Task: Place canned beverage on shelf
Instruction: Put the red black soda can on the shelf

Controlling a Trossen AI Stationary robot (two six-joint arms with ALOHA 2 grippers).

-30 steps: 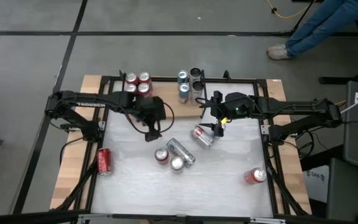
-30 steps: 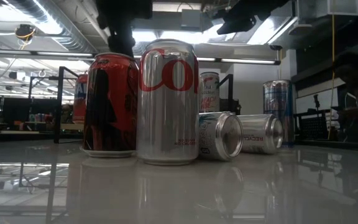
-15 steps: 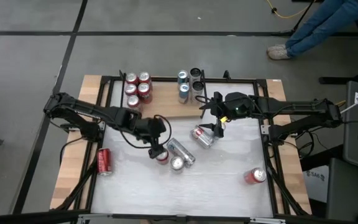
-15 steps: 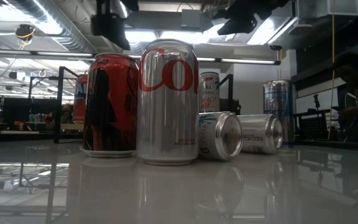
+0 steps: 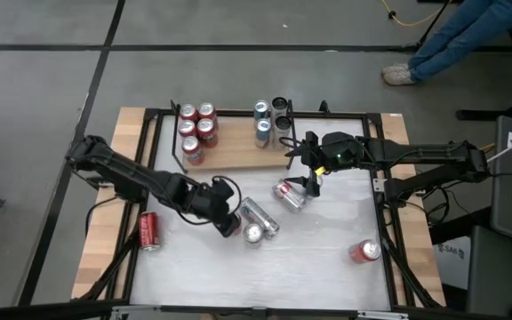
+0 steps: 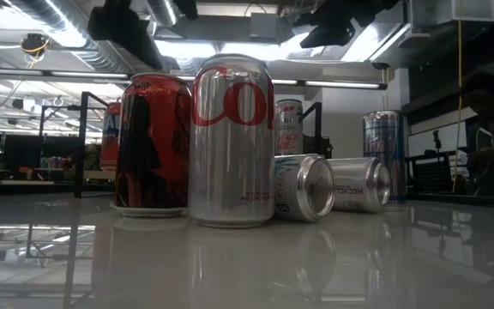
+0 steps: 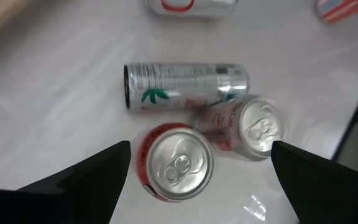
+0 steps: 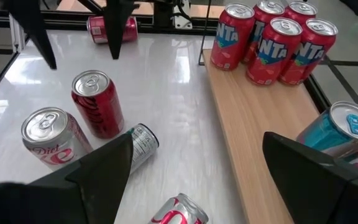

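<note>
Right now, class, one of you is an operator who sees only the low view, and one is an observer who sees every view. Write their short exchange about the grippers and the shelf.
Operator: Which gripper hangs above the red can?
Observer: The left gripper. It is open, with a finger on either side of the red can.
Operator: Is there room on the shelf?
Observer: Yes. The shelf is bare in the middle, and five Fanta cans stand at one end.
Operator: Where is the other arm?
Observer: The right gripper is open at the shelf's front edge, near a lying can.
</note>
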